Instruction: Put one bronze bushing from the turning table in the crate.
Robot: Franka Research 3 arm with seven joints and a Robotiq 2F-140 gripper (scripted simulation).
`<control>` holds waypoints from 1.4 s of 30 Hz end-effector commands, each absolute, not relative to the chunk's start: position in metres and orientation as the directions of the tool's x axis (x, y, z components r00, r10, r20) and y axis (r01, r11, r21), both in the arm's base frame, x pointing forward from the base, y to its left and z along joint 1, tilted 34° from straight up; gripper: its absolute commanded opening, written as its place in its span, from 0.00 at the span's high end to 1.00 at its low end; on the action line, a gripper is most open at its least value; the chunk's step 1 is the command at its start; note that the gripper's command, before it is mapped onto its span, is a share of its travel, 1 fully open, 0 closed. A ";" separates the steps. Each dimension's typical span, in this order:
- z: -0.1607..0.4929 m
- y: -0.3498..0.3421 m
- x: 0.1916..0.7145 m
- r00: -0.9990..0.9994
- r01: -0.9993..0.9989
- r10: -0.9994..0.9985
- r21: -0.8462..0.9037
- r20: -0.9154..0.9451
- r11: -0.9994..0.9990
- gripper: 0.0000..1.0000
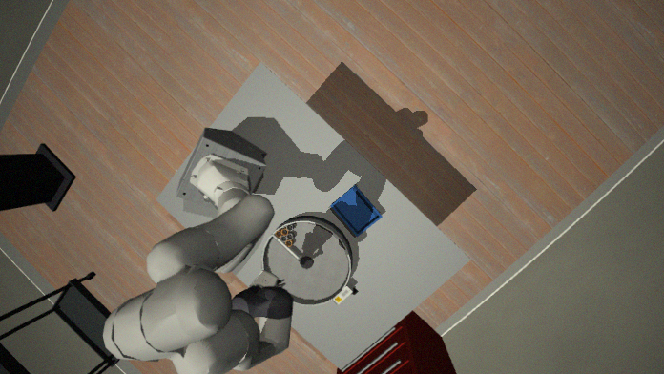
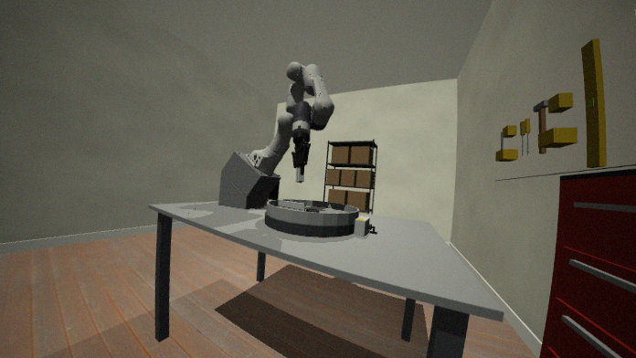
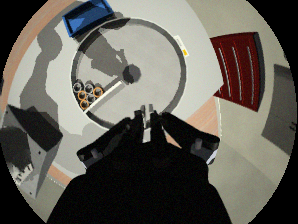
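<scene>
Bushings (image 3: 88,92) visible from wrist; exterior shows only gripper (image 2: 300,175) aloft

Grey-green walls enclose a reddish plank floor (image 2: 91,283). A grey table (image 2: 411,265) on dark legs fills the frame's centre; a shelf rack (image 2: 376,173) with cardboard boxes stands behind, a red drawer cabinet (image 2: 594,256) lower right, yellow tool holders (image 2: 557,137) above
</scene>
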State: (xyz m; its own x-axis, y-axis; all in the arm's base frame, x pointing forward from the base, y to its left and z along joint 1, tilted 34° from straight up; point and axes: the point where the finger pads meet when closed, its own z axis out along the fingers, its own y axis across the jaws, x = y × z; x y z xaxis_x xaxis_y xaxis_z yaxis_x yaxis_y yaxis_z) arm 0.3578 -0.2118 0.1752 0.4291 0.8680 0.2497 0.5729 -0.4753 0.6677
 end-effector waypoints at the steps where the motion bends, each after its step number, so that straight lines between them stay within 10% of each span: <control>1: 0.182 -0.214 0.370 0.315 0.616 0.937 0.719 0.152 -0.324 0.94; 42: 0.214 -0.235 0.419 -0.209 0.577 0.884 0.677 -0.419 0.457 0.94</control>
State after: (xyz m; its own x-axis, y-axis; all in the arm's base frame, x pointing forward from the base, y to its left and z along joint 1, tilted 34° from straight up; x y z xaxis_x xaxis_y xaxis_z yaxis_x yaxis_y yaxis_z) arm 0.4133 -0.2373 0.2123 -0.1119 0.9403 -0.3214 0.6127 0.3199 0.7227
